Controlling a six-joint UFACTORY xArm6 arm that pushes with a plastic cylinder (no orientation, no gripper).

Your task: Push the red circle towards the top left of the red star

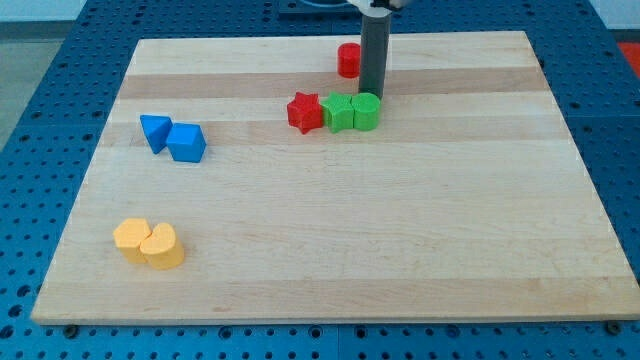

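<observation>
My tip (372, 93), a bare rod with no jaws to open or close, stood just right of the red circle (348, 60), above the green blocks (351, 112); the circle lay up and right of the red star (304, 111); judged: leftward push mostly outstanding.

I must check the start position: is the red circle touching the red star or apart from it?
Apart. The red circle lies toward the view's top, with bare wood between it and the red star.
</observation>
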